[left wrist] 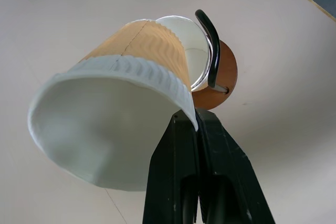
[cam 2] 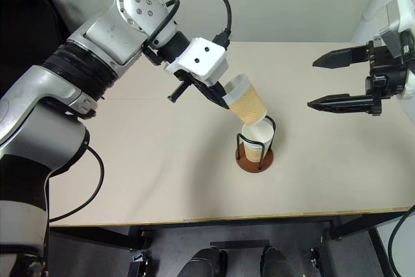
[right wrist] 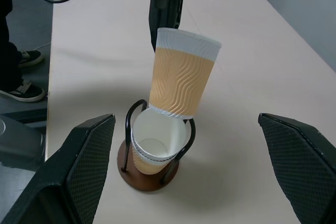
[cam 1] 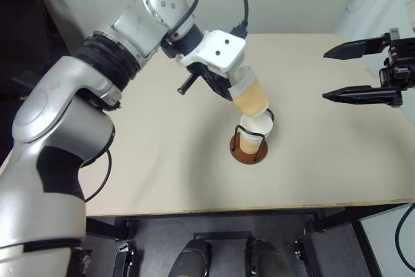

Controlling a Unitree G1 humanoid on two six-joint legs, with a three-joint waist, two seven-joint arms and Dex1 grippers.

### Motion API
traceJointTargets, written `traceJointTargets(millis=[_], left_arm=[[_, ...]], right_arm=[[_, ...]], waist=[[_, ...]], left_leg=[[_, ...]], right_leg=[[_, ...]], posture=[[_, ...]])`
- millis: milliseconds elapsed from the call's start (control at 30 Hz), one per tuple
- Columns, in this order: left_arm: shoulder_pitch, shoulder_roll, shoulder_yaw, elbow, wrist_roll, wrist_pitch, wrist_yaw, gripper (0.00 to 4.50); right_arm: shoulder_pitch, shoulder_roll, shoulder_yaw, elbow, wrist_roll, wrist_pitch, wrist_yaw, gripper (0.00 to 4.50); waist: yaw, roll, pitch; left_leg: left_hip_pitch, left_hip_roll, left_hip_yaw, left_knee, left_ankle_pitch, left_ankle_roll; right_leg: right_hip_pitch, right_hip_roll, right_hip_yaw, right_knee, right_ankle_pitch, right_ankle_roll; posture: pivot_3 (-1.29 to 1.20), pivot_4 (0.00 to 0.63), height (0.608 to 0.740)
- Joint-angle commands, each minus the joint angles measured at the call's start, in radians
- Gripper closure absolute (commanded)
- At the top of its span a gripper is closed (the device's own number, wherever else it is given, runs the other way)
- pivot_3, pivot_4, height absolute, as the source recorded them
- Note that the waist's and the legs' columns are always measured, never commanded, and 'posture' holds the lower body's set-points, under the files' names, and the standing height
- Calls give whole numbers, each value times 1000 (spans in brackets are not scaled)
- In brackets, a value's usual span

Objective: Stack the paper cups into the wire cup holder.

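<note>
Jaws of the left gripper [left wrist: 197, 124] are clenched on the white rim of a paper cup [cam 2: 246, 104], held tilted just above the wire cup holder [cam 2: 255, 154] at mid table [cam 1: 162, 160], its bottom at the mouth of the cups [right wrist: 156, 145] already nested there. The right gripper [cam 1: 334, 73] hangs well apart, jaws spread wide, holding nothing.

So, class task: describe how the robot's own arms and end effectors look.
The left arm has silver-grey shells, a ribbed black joint band, a white wrist block and a looping black cable. Both the left end effector and the right end effector have two tapered black fingers.
</note>
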Motion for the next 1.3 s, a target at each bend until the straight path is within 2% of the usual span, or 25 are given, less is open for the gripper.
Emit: traceJointTargets(millis=[33, 867, 1300], left_arm=[[-45, -5, 26, 13, 4, -13, -28, 4448], [-62, -114, 7, 75, 42, -58, -28, 4448], [-53, -129, -26, 65, 42, -76, -28, 4448]], right_arm=[[-23, -10, -18, -12, -6, -11, 3, 27], [-42, -79, -17, -25, 3, 46, 37, 27], [-43, -90, -12, -30, 3, 70, 45, 27]], waist=[[1, 0, 0], [4, 1, 0], [4, 1, 0]], left_leg=[[0, 0, 0, 0, 0, 0], [-1, 0, 1, 0, -1, -1], [0, 0, 1, 0, -2, 0]], right_leg=[[0, 0, 0, 0, 0, 0], [1, -1, 1, -4, 1, 1], [3, -1, 1, -7, 1, 3]], posture=[[0, 150, 740], [0, 150, 740], [0, 150, 740]])
